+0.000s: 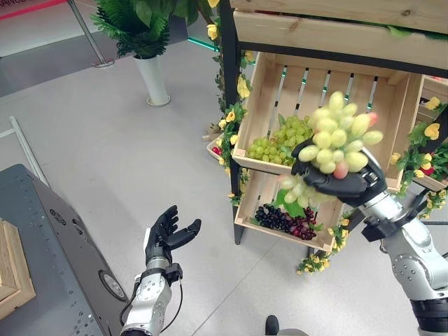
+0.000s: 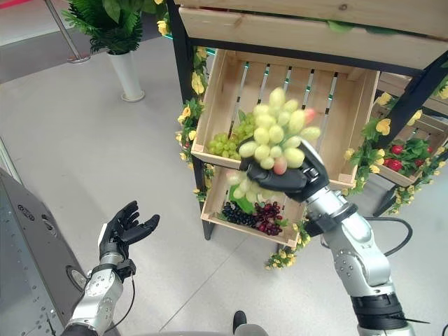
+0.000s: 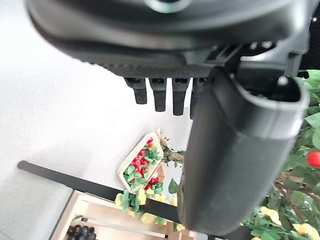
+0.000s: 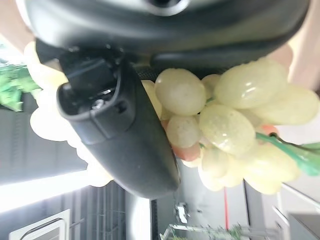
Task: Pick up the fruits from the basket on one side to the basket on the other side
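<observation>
My right hand [image 1: 343, 185] is shut on a bunch of pale green grapes [image 1: 339, 136], holding it up in the air in front of the wooden shelf. In the right wrist view the thumb [image 4: 120, 135] curls over the bunch of grapes [image 4: 230, 125]. Behind it, an upper slatted crate [image 1: 262, 164] holds darker green grapes [image 1: 280, 140]. A lower crate [image 1: 280, 238] holds dark purple grapes [image 1: 283, 220]. My left hand [image 1: 166, 231] hangs open and empty over the floor at the lower left, palm facing inward.
A potted plant in a white vase [image 1: 152, 77] stands at the back left. A grey platform [image 1: 42, 238] with a wooden box [image 1: 10, 269] lies at my left. A crate of red fruit [image 2: 402, 157] sits at the right, and yellow flowers trim the shelf frame.
</observation>
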Robot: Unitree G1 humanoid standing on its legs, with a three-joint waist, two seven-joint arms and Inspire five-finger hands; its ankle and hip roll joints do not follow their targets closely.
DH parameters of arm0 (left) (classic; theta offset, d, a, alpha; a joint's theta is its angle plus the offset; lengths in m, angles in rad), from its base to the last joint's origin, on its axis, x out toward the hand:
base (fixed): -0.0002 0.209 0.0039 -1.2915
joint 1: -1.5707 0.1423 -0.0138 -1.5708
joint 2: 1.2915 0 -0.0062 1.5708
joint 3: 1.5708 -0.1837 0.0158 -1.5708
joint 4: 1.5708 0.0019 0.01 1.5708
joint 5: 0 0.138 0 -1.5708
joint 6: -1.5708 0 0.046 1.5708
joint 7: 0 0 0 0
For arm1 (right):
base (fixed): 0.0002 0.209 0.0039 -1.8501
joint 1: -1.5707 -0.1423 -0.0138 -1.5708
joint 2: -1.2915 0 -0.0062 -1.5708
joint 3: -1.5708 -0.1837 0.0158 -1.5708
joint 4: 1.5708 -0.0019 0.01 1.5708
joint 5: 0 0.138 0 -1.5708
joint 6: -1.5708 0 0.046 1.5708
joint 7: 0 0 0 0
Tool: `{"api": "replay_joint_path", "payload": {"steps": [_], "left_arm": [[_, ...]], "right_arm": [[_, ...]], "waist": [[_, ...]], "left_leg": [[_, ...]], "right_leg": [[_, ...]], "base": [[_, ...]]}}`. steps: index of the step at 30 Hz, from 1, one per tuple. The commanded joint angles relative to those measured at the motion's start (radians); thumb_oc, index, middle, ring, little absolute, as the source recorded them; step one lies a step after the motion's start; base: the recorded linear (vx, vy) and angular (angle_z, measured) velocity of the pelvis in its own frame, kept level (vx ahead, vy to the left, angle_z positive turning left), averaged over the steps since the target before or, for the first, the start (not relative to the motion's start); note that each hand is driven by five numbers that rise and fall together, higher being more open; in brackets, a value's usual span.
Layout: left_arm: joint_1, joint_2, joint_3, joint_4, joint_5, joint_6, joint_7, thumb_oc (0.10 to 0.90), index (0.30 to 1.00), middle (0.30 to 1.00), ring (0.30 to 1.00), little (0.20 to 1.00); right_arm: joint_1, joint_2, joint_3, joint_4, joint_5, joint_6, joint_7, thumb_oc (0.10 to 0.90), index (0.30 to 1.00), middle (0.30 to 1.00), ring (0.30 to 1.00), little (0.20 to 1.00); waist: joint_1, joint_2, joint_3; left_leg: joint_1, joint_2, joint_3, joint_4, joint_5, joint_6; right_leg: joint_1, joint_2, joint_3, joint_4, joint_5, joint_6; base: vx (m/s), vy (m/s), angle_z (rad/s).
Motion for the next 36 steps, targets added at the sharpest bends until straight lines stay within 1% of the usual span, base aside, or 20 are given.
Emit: {"api": "replay_joint_path", "payload": {"steps": [1, 4, 5, 7, 8, 10, 11, 13, 15, 16, 17, 18, 19, 21, 23, 25, 29, 32, 36], "left_arm": [[-0.093, 0.075, -0.018, 0.000, 0.031, -0.090, -0.020, 0.800, 0.900, 0.900, 0.900, 0.900], [-0.094, 0.084, -0.027, 0.002, 0.029, -0.096, -0.020, 0.800, 0.900, 0.900, 0.900, 0.900], [-0.093, 0.089, -0.027, -0.003, 0.029, -0.099, -0.023, 0.800, 0.900, 0.900, 0.900, 0.900], [-0.090, 0.091, -0.029, -0.014, 0.034, -0.104, -0.024, 0.800, 0.900, 0.900, 0.900, 0.900], [-0.085, 0.101, -0.036, -0.033, 0.043, -0.104, -0.033, 0.800, 0.900, 0.900, 0.900, 0.900], [-0.085, 0.110, -0.046, -0.051, 0.050, -0.098, -0.044, 0.800, 0.900, 0.900, 0.900, 0.900], [-0.090, 0.117, -0.059, -0.060, 0.048, -0.091, -0.047, 0.800, 0.900, 0.900, 0.900, 0.900], [-0.095, 0.124, -0.078, -0.066, 0.041, -0.087, -0.054, 0.800, 0.900, 0.900, 0.900, 0.900], [-0.099, 0.130, -0.098, -0.069, 0.033, -0.085, -0.062, 0.800, 0.900, 0.900, 0.900, 0.900], [-0.101, 0.133, -0.106, -0.073, 0.030, -0.081, -0.061, 0.800, 0.900, 0.900, 0.900, 0.900], [-0.104, 0.137, -0.116, -0.079, 0.025, -0.076, -0.062, 0.800, 0.900, 0.900, 0.900, 0.900], [-0.105, 0.137, -0.116, -0.079, 0.024, -0.075, -0.062, 0.800, 0.900, 0.900, 0.900, 0.900], [-0.104, 0.141, -0.127, -0.080, 0.020, -0.073, -0.066, 0.800, 0.900, 0.900, 0.900, 0.900], [-0.105, 0.143, -0.133, -0.084, 0.020, -0.068, -0.067, 0.800, 0.900, 0.900, 0.900, 0.900], [-0.102, 0.144, -0.147, -0.085, 0.019, -0.066, -0.070, 0.800, 0.900, 0.900, 0.900, 0.900], [-0.102, 0.146, -0.156, -0.088, 0.016, -0.062, -0.068, 0.800, 0.900, 0.900, 0.900, 0.900], [-0.103, 0.154, -0.172, -0.086, 0.010, -0.053, -0.067, 0.800, 0.900, 0.900, 0.900, 0.900], [-0.105, 0.160, -0.183, -0.083, 0.007, -0.051, -0.066, 0.800, 0.900, 0.900, 0.900, 0.900], [-0.108, 0.163, -0.190, -0.078, 0.006, -0.053, -0.070, 0.800, 0.900, 0.900, 0.900, 0.900]], "right_arm": [[-0.181, -0.032, -0.100, -0.009, 0.009, -0.099, -0.146, 0.400, 0.300, 0.300, 0.300, 0.300], [-0.224, -0.095, -0.094, 0.077, -0.081, -0.083, -0.239, 0.400, 0.300, 0.300, 0.300, 0.300], [-0.232, -0.121, -0.097, 0.114, -0.089, -0.071, -0.256, 0.400, 0.300, 0.300, 0.300, 0.300], [-0.243, -0.145, -0.096, 0.152, -0.086, -0.049, -0.269, 0.400, 0.300, 0.300, 0.300, 0.300], [-0.257, -0.178, -0.096, 0.223, -0.077, -0.020, -0.273, 0.400, 0.300, 0.300, 0.300, 0.300], [-0.277, -0.212, -0.090, 0.297, -0.060, 0.012, -0.276, 0.400, 0.300, 0.300, 0.300, 0.300], [-0.298, -0.242, -0.078, 0.356, -0.041, 0.035, -0.287, 0.400, 0.300, 0.300, 0.300, 0.300], [-0.338, -0.285, -0.055, 0.457, -0.014, 0.054, -0.281, 0.400, 0.300, 0.300, 0.300, 0.300], [-0.399, -0.331, -0.024, 0.568, 0.031, 0.094, -0.280, 0.400, 0.300, 0.300, 0.300, 0.300], [-0.417, -0.345, -0.016, 0.608, 0.040, 0.102, -0.273, 0.400, 0.300, 0.300, 0.300, 0.300], [-0.449, -0.363, 0.001, 0.661, 0.043, 0.126, -0.273, 0.400, 0.300, 0.300, 0.300, 0.300], [-0.455, -0.365, 0.005, 0.666, 0.043, 0.128, -0.273, 0.400, 0.300, 0.300, 0.300, 0.300], [-0.489, -0.387, 0.032, 0.739, 0.030, 0.150, -0.261, 0.400, 0.300, 0.300, 0.300, 0.300], [-0.513, -0.398, 0.054, 0.781, 0.016, 0.169, -0.261, 0.400, 0.300, 0.300, 0.300, 0.300], [-0.563, -0.416, 0.099, 0.849, 0.002, 0.202, -0.268, 0.400, 0.300, 0.300, 0.300, 0.300], [-0.594, -0.422, 0.122, 0.893, -0.001, 0.211, -0.272, 0.400, 0.300, 0.300, 0.300, 0.300], [-0.646, -0.425, 0.145, 0.957, 0.023, 0.210, -0.287, 0.400, 0.300, 0.300, 0.300, 0.300], [-0.687, -0.418, 0.158, 0.989, 0.034, 0.189, -0.302, 0.400, 0.300, 0.300, 0.300, 0.300], [-0.741, -0.409, 0.188, 0.991, 0.014, 0.174, -0.341, 0.400, 0.300, 0.300, 0.300, 0.300]], "waist": [[0.004, -0.048, -0.047], [0.008, -0.054, -0.054], [0.010, -0.057, -0.056], [0.011, -0.060, -0.057], [0.017, -0.065, -0.057], [0.024, -0.069, -0.054], [0.030, -0.072, -0.054], [0.039, -0.077, -0.054], [0.047, -0.079, -0.055], [0.051, -0.080, -0.055], [0.055, -0.081, -0.055], [0.055, -0.080, -0.054], [0.062, -0.081, -0.053], [0.066, -0.082, -0.053], [0.072, -0.082, -0.052], [0.076, -0.082, -0.051], [0.086, -0.081, -0.049], [0.093, -0.078, -0.047], [0.100, -0.074, -0.047]], "left_leg": [[-0.001, -0.065, -0.021, 0.008, -0.101, 0.051], [0.001, -0.066, -0.027, 0.008, -0.103, 0.051], [0.001, -0.066, -0.029, 0.008, -0.103, 0.051], [0.000, -0.066, -0.031, 0.008, -0.102, 0.051], [0.000, -0.066, -0.033, 0.008, -0.102, 0.051], [0.000, -0.066, -0.037, 0.008, -0.101, 0.051], [0.000, -0.066, -0.042, 0.008, -0.102, 0.051], [0.001, -0.066, -0.045, 0.008, -0.102, 0.051], [0.003, -0.067, -0.050, 0.008, -0.103, 0.051], [0.003, -0.068, -0.052, 0.008, -0.103, 0.050], [0.003, -0.068, -0.055, 0.008, -0.104, 0.050], [0.003, -0.068, -0.055, 0.008, -0.104, 0.050], [0.003, -0.069, -0.057, 0.008, -0.104, 0.049], [0.003, -0.069, -0.059, 0.008, -0.103, 0.049], [0.002, -0.069, -0.063, 0.008, -0.102, 0.048], [0.001, -0.069, -0.066, 0.008, -0.102, 0.048], [0.002, -0.069, -0.071, 0.008, -0.100, 0.049], [0.002, -0.070, -0.074, 0.008, -0.098, 0.049], [-0.001, -0.072, -0.080, 0.008, -0.097, 0.048]], "right_leg": [[0.067, -0.008, -0.010, 0.003, -0.084, -0.008], [0.069, -0.007, -0.011, 0.003, -0.085, -0.007], [0.070, -0.007, -0.011, 0.003, -0.085, -0.007], [0.069, -0.007, -0.012, 0.003, -0.084, -0.007], [0.070, -0.006, -0.014, 0.003, -0.083, -0.007], [0.071, -0.006, -0.018, 0.003, -0.082, -0.008], [0.073, -0.006, -0.020, 0.003, -0.082, -0.008], [0.076, -0.006, -0.025, 0.003, -0.082, -0.009], [0.078, -0.005, -0.028, 0.003, -0.082, -0.009], [0.079, -0.005, -0.030, 0.003, -0.082, -0.009], [0.079, -0.006, -0.033, 0.003, -0.081, -0.009], [0.079, -0.006, -0.033, 0.003, -0.081, -0.009], [0.080, -0.007, -0.035, 0.003, -0.080, -0.009], [0.080, -0.007, -0.037, 0.003, -0.080, -0.009], [0.079, -0.007, -0.039, 0.003, -0.078, -0.010], [0.079, -0.006, -0.041, 0.003, -0.078, -0.011], [0.082, -0.006, -0.046, 0.003, -0.078, -0.013], [0.084, -0.007, -0.050, 0.003, -0.078, -0.014], [0.085, -0.009, -0.054, 0.003, -0.080, -0.015]], "base": [[0.00, 0.000, 0.00], [0.01, 0.009, 0.04], [0.00, 0.013, 0.07], [0.00, 0.005, 0.02], [0.00, 0.000, 0.00], [0.00, 0.000, 0.00], [0.00, 0.000, 0.00], [0.00, 0.000, 0.00], [0.00, 0.000, 0.00], [0.00, 0.000, 0.00], [0.00, 0.000, 0.00], [0.00, 0.000, 0.00], [0.00, 0.000, 0.00], [0.00, 0.000, 0.00], [0.00, 0.000, 0.00], [0.00, -0.015, 0.07], [0.01, -0.023, 0.09], [0.00, 0.000, 0.00], [0.01, -0.009, 0.03]]}}
